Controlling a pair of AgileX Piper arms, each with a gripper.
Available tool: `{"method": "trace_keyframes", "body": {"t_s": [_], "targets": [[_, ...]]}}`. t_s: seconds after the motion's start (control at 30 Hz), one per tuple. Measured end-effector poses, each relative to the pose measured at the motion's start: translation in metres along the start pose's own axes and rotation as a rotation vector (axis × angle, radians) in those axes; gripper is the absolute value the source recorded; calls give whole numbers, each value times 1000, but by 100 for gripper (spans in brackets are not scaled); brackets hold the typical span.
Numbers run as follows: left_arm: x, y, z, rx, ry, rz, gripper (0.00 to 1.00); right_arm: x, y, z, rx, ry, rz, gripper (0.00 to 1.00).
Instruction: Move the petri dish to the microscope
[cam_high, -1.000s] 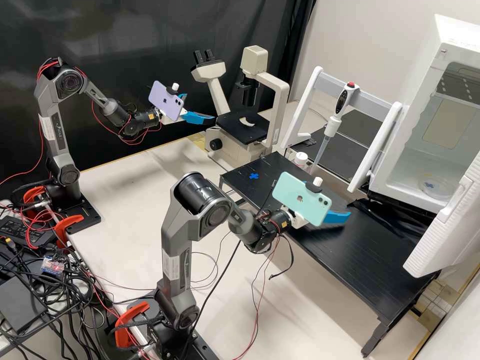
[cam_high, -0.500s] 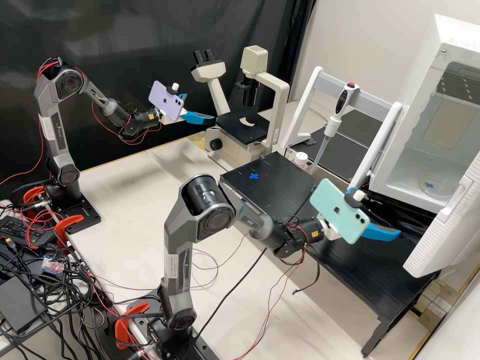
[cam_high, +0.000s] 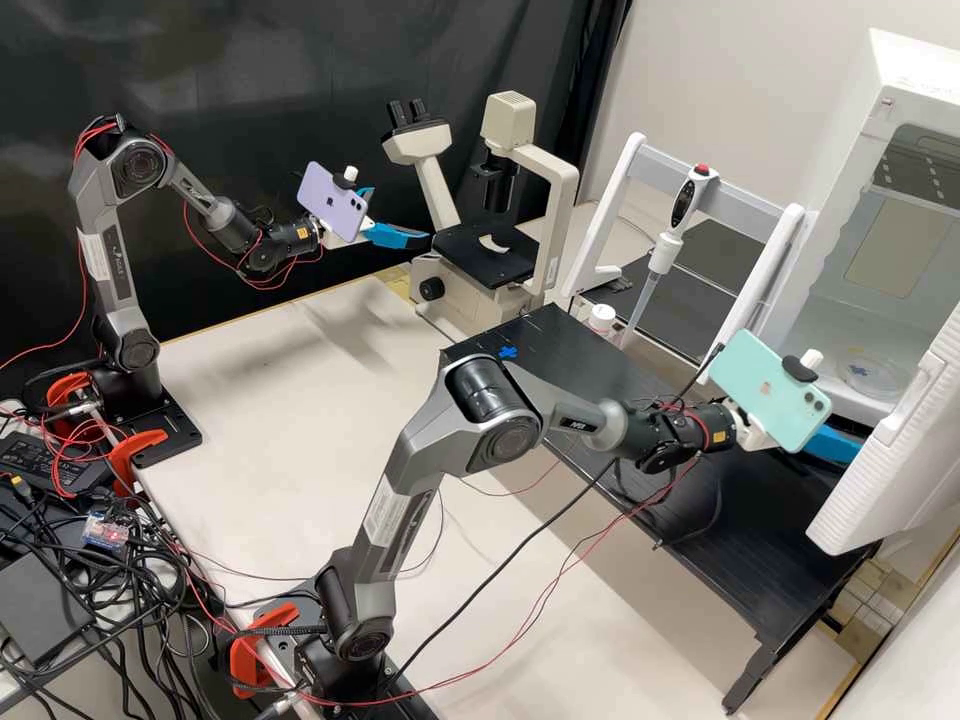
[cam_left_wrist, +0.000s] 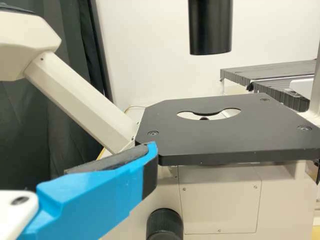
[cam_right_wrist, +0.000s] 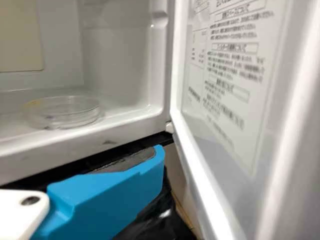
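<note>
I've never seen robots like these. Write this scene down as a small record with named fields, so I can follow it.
place: laboratory bench
petri dish: clear, on the floor of the white cabinet
cabinet door: open
right gripper: in front of the cabinet, below the petri dish's level, not holding it
left gripper: beside the microscope stage
microscope: cream body, black stage with a round opening
pipette: hanging upright on its white-and-grey stand
task: petri dish not yet at microscope

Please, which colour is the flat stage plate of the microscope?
Black; the stage plate shows best in the left wrist view.
</note>
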Motion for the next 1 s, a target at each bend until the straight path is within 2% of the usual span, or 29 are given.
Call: {"method": "trace_keyframes", "body": {"t_s": [0.23, 0.43, 0.5, 0.57, 0.73, 0.8, 0.87, 1.0], "targets": [[0, 0, 0, 0, 0, 0, 100, 16, 13, -18, 22, 28, 35, 100], [0, 0, 0, 0, 0, 0, 100, 27, 6, -34, 29, 66, 19, 100], [0, 0, 0, 0, 0, 0, 100, 33, 0, -39, 23, 74, 1, 100], [0, 0, 0, 0, 0, 0, 100, 41, -9, -41, -17, 68, -25, 100], [0, 0, 0, 0, 0, 0, 100, 58, -29, -37, -65, 28, -82, 100], [0, 0, 0, 0, 0, 0, 100, 64, -35, -32, -61, 8, -93, 100], [0, 0, 0, 0, 0, 0, 100, 70, -36, -30, -42, -6, -82, 100], [0, 0, 0, 0, 0, 0, 100, 77, -38, -29, -68, -11, -71, 100]]}}
